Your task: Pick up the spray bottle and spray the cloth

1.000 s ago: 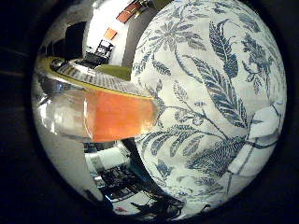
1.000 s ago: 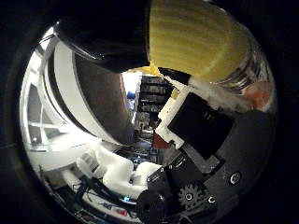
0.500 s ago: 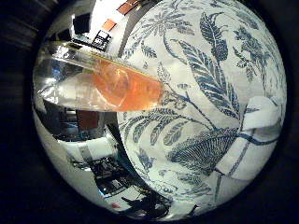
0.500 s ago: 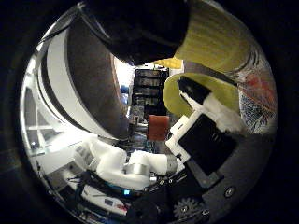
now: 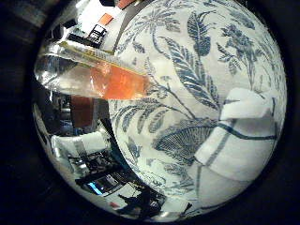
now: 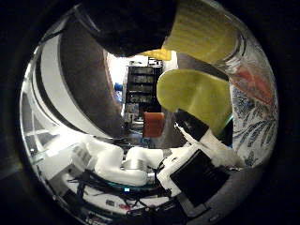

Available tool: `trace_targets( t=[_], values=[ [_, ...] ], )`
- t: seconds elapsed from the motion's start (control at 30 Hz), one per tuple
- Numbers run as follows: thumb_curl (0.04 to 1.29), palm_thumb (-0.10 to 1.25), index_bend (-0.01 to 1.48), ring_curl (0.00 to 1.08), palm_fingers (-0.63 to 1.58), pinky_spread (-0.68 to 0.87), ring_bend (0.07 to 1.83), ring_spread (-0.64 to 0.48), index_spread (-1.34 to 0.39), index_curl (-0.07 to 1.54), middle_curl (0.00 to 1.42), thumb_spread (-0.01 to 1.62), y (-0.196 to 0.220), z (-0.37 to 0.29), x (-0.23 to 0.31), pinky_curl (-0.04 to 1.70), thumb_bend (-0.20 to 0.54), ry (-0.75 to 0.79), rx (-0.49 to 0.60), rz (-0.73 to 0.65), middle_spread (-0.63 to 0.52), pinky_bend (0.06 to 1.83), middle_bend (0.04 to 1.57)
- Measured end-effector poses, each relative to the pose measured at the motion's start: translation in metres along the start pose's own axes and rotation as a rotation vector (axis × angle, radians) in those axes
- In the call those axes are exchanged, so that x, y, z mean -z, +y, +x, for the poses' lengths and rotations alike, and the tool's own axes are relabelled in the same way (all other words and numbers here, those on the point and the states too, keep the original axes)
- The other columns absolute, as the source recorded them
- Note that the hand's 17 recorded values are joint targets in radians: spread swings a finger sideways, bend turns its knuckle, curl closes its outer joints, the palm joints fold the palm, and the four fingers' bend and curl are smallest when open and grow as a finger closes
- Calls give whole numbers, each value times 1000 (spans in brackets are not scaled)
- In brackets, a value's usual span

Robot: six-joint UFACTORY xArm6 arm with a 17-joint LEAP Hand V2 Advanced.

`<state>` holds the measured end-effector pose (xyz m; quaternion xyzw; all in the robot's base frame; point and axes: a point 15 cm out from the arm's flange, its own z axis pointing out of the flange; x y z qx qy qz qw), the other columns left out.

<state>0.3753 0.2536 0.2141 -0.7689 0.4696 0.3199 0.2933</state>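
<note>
The spray bottle [image 5: 111, 81] is clear with orange liquid in it and lies close across the palm in the little finger side palm view, lifted off the table. Its yellow spray head [image 6: 192, 94] is at the upper right of the thumb side palm view. My right hand [image 6: 202, 157] is shut on the bottle, and a white and black finger [image 6: 195, 127] reaches up beside the yellow head. The cloth [image 5: 234, 141] is white with dark stripes, folded, and lies on the table below the bottle and a little to its side.
A tablecloth with a blue leaf print [image 5: 187, 75] covers the round table. The white robot arm [image 6: 112, 164] shows in the thumb side palm view. Dark shelves [image 6: 139, 84] and an orange box [image 6: 153, 122] stand in the room behind.
The hand has swung with the bottle: more of the white cloth now shows beneath it. In the thumb side view a yellow-green chair back has come into view and the finger has slid lower beside it.
</note>
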Motion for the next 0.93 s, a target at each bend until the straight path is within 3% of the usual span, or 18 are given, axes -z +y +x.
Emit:
trace_targets(
  t=[0.23,0.5,0.93],
  values=[
    [394,714,285,377,157,346,597,-11,-305,476,456,1047,8,11,16,580,-27,94,-10,-37,-65,341,562],
    [364,672,181,313,169,386,430,109,-277,418,394,1039,12,29,41,462,-26,196,-28,-55,6,288,384],
    [353,672,160,292,226,382,358,138,-264,338,381,1040,9,25,94,385,-24,247,-19,42,27,312,307]
  ],
)
